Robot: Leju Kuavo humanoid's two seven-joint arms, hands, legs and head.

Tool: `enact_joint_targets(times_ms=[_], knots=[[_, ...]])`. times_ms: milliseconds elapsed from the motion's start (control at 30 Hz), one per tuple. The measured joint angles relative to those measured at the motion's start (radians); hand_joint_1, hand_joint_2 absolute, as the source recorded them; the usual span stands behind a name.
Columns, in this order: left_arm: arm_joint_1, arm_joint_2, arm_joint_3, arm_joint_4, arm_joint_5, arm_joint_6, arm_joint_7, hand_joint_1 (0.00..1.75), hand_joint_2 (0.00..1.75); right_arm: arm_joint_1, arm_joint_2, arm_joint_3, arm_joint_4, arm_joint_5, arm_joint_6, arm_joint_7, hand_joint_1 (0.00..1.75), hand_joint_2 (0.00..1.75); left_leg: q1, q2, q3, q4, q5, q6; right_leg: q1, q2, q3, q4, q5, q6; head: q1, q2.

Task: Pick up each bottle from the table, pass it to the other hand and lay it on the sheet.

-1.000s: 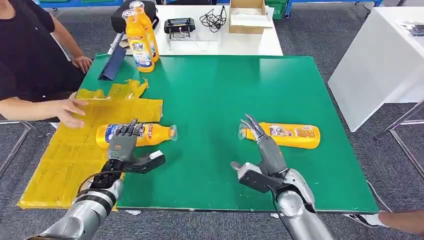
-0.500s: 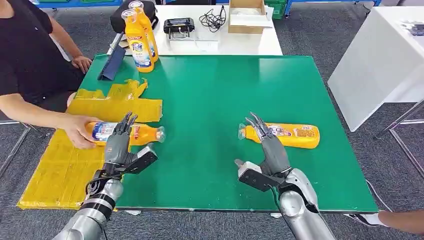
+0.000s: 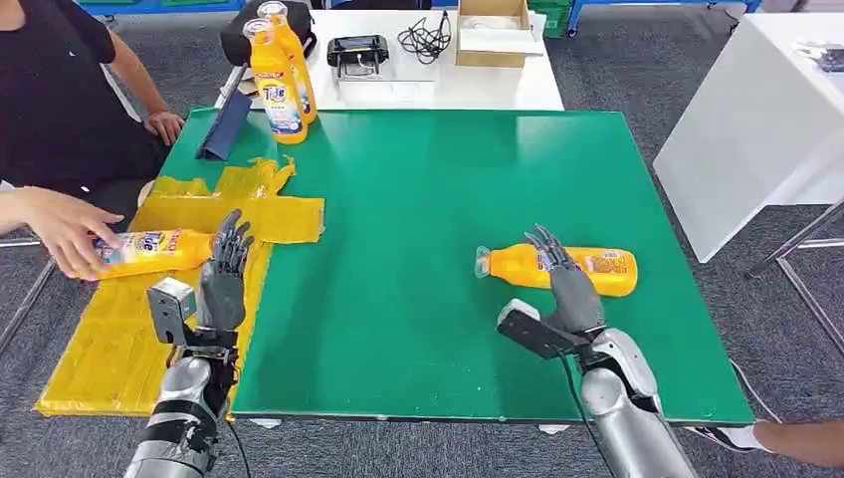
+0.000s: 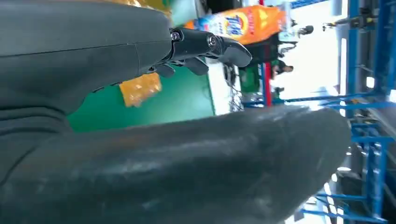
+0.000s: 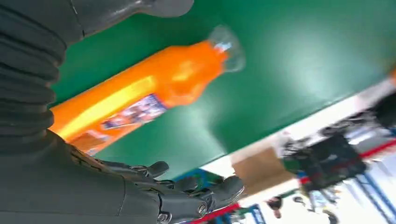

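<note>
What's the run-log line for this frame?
left hand: open, over yellow sheet | right hand: open, at lying bottle | person's hand: holding second bottle

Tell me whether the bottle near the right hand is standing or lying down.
Lying down. The bottle rests on its side on the green table, cap pointing toward the robot's left.

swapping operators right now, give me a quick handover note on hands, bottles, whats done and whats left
Left hand: open, holding nothing, over the yellow sheet.
Right hand: open, fingers reaching at the lying bottle on the green table, no grip yet.
A person's hand holds a bottle on the sheet at its far left.
Two upright bottles stand at the table's far left corner.
Done: one bottle is on the sheet.
Left: grasp the lying bottle, pass it across, lay it down; then the upright two.
</note>
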Motion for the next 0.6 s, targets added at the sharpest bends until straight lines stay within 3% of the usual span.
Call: enact_joint_targets(times_ms=[467, 600], knots=[[0.054, -0.046, -0.018, -0.117, -0.019, -0.006, 0.011, 0.0, 0.0, -0.039, -0.019, -0.056, 0.092, 0.023, 0.006, 0.03, 0.0, 1.75, 0.0, 0.0, -0.001, 0.0, 0.0, 0.0, 0.0, 0.0, -0.001, 0.0, 0.0, 0.0, 0.0, 0.0], [0.052, -0.048, -0.056, -0.159, -0.001, 0.013, 0.047, 0.0, 0.0, -0.139, -0.034, -0.067, 0.198, 0.043, 0.062, 0.069, 0.0, 1.75, -0.002, 0.001, -0.001, 0.0, 0.0, 0.0, -0.001, 0.0, -0.001, 0.0, 0.001, 0.001, 0.0, 0.0]])
